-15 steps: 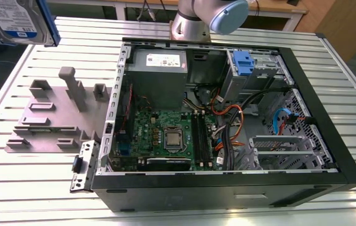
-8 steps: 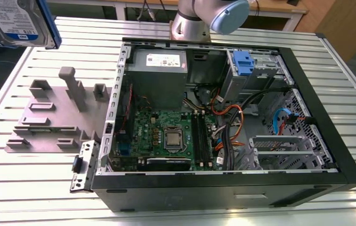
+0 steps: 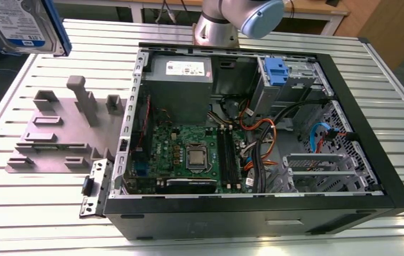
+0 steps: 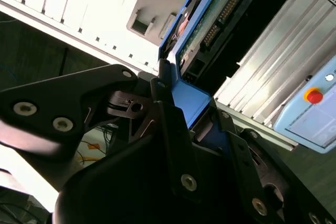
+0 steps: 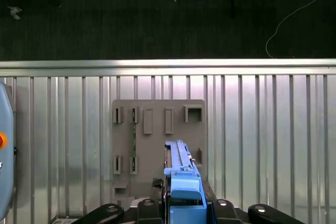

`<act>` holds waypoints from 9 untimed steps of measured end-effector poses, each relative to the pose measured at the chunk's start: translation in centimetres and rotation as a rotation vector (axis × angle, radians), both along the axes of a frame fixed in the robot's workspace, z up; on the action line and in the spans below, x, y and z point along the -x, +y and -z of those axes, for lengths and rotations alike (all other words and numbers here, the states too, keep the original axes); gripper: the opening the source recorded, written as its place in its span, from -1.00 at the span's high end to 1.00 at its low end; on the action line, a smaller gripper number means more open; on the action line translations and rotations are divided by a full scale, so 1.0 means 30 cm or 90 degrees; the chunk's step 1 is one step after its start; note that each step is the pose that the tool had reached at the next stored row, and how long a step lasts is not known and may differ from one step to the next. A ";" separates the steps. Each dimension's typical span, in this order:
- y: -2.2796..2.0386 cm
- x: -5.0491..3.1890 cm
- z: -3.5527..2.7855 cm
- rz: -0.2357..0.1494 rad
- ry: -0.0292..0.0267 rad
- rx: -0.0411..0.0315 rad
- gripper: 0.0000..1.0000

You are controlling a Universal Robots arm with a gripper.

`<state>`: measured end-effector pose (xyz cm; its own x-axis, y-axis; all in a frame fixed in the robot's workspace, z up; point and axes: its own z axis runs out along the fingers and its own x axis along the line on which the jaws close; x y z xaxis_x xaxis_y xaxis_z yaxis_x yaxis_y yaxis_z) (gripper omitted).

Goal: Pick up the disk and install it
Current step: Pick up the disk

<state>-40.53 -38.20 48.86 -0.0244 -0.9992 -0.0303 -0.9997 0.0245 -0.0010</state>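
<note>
In the exterior view, you are seeing the disk (image 3: 20, 24) hanging in the air at the exterior view's upper left. Its label is facing the camera. It is sitting above the grey holder (image 3: 59, 133) on the slatted table (image 3: 31, 213) and well apart from the open computer case (image 3: 259, 208). The arm (image 3: 237, 18) is standing behind the case. Inside, the bay with the blue latch (image 3: 276, 72) is sitting at the far side, just beside the grey power supply (image 3: 179, 88), with cables (image 3: 287, 114) looping near it.

In the second wrist view, the gripper (image 4: 191, 111) is clenching the disk. The dark fingers (image 4: 170, 124) are pressing on either side of the blue bracket at one end, and the circuit-board side is running away from them.

In the first wrist view, you are looking along the disk edge-on, with the holder and the table's slats lying below it.

What could go wrong, as I judge it:
- **Flexing grip:** the jaws are biting plastic at one end only, so the bracket could be flexing and letting the long body tilt or slide in the grip.
- **Missed bay:** a tilted disk would be meeting the bay crooked and jamming on its mouth.
- **Obstacles:** the cables beside the bay could be snagging a corner, and the case's raised rim could be clipping the disk if it is carried low.
</note>
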 end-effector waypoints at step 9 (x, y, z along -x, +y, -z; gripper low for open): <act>-0.036 -0.022 0.000 0.000 0.0000 -0.0104 0.27</act>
<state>-39.87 -39.29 48.85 -0.0243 -0.9986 -0.0466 -0.9997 0.0244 -0.0005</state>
